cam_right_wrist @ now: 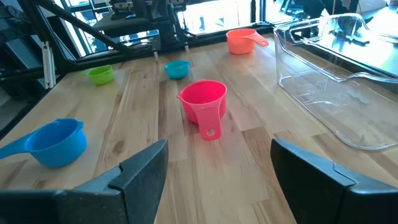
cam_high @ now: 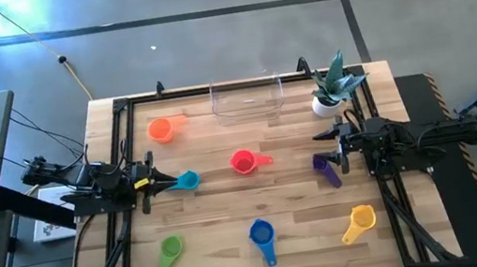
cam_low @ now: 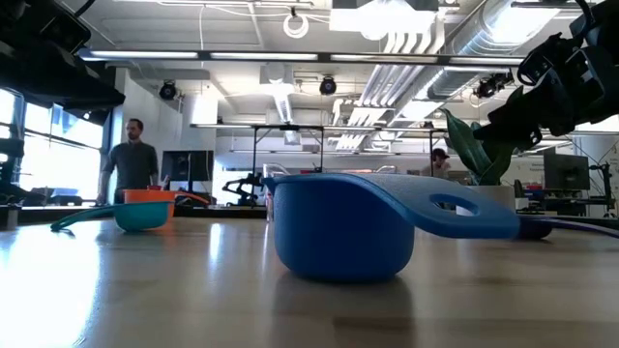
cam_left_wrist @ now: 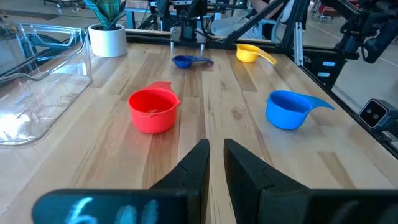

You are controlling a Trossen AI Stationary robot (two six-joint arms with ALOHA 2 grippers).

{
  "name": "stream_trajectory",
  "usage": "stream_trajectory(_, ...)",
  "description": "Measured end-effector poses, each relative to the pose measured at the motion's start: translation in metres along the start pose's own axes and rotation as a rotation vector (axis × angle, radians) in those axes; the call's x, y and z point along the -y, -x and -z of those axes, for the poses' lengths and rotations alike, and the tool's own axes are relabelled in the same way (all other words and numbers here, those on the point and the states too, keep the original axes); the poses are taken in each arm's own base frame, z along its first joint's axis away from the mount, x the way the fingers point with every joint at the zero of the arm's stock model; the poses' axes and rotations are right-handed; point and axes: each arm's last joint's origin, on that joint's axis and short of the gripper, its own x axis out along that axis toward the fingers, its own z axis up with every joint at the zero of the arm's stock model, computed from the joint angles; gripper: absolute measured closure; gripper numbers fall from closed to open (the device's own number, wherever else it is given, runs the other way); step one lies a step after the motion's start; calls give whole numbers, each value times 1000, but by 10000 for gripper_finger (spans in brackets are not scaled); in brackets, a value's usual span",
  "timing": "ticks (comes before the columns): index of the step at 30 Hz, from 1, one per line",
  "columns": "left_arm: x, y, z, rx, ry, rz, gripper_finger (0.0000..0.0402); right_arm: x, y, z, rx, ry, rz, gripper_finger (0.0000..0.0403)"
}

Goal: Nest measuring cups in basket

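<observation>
Seven measuring cups lie apart on the wooden table: orange (cam_high: pixel 160 129), red (cam_high: pixel 243 161), teal (cam_high: pixel 187 181), purple (cam_high: pixel 326 168), green (cam_high: pixel 171 251), blue (cam_high: pixel 261 234) and yellow (cam_high: pixel 361 221). The clear basket (cam_high: pixel 248 99) stands at the far edge. My left gripper (cam_high: pixel 162 180) is shut, its tips just left of the teal cup. Its wrist view (cam_left_wrist: pixel 216 158) does not show that cup. My right gripper (cam_high: pixel 333 146) is open wide (cam_right_wrist: pixel 217 174), facing the red cup (cam_right_wrist: pixel 204 99). The purple cup lies beside its near finger.
A white plant pot (cam_high: pixel 326 97) stands right of the basket, close to the right arm. Bare wood lies between the red cup and the basket. In the low view the blue cup (cam_low: pixel 338 227) fills the foreground. A person (cam_low: pixel 131 159) stands in the room beyond.
</observation>
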Motion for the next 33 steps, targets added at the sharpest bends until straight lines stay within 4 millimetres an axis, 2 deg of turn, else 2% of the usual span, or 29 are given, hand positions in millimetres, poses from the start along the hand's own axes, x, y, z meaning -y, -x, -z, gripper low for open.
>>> stream_trajectory(21,-1,0,-1,11,18,-28,362,0,0,0,0,0,0,128)
stream_trajectory(33,-4,0,-1,60,544,-116,362,0,0,0,0,0,0,128)
